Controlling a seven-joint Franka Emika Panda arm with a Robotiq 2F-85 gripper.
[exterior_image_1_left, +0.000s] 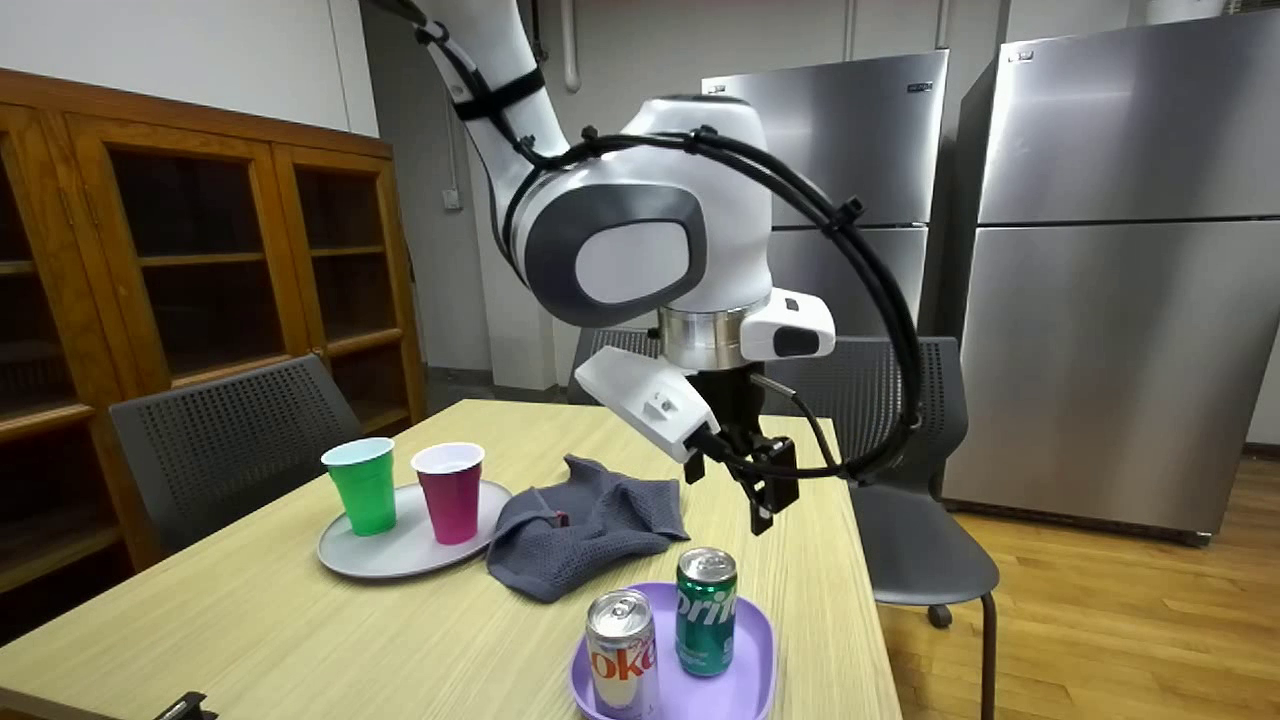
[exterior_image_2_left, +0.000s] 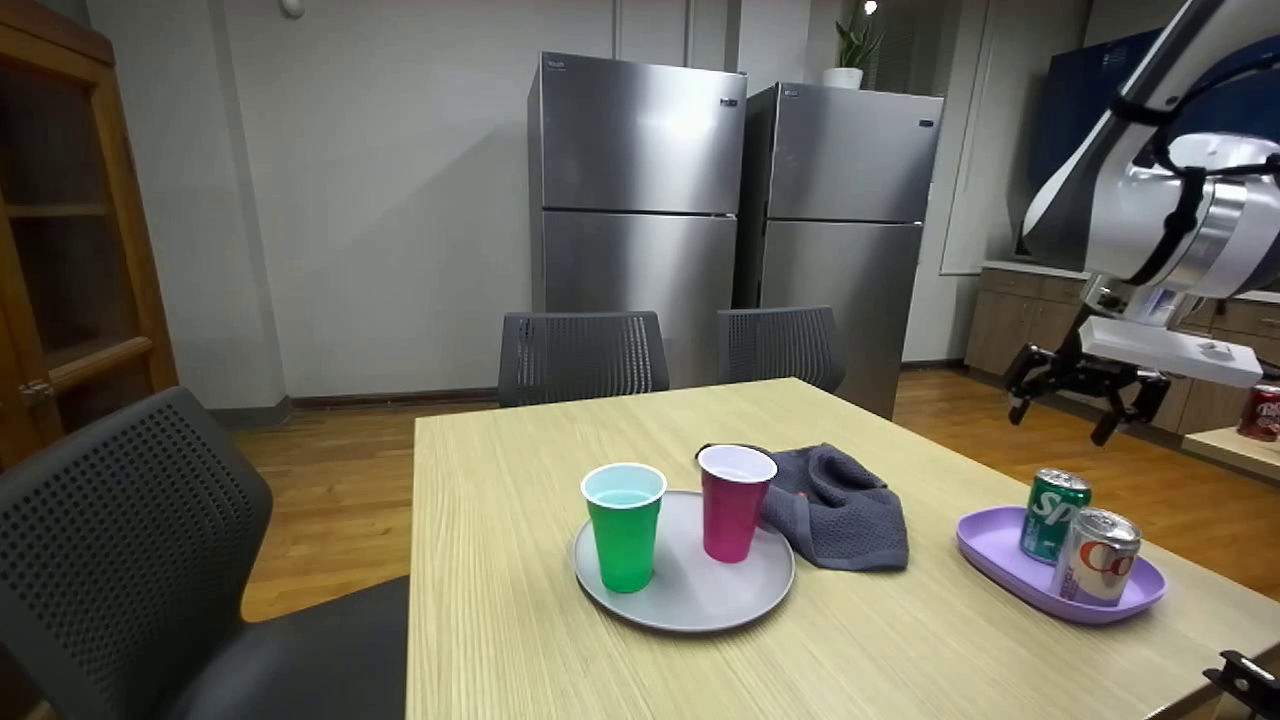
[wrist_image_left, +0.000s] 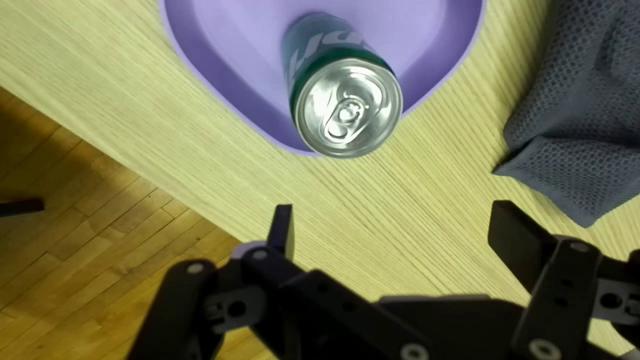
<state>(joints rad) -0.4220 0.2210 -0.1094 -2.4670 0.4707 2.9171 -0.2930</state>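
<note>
In the wrist view, the black 2-fingered metal gripper (wrist_image_left: 392, 220) is spread wide with nothing in its grasp. Ahead of it, not touching, the green cylindrical metal drinks can (wrist_image_left: 345, 95) stands upright in the shallow purple plastic tray (wrist_image_left: 215, 60), by a rounded corner. Its smooth wall is probably slippery and apt to dent; whether it is full, and so its weight, cannot be told. Opposite sides of its body, below the rim, look the best hold.

In an exterior view, the gripper hangs higher than the can; the tray sits near an edge of the pale wood-grained table (exterior_image_1_left: 350, 650).

In an exterior view, a silver cylindrical metal can with red lettering (exterior_image_2_left: 1098, 560) stands just beside the green can.
</note>
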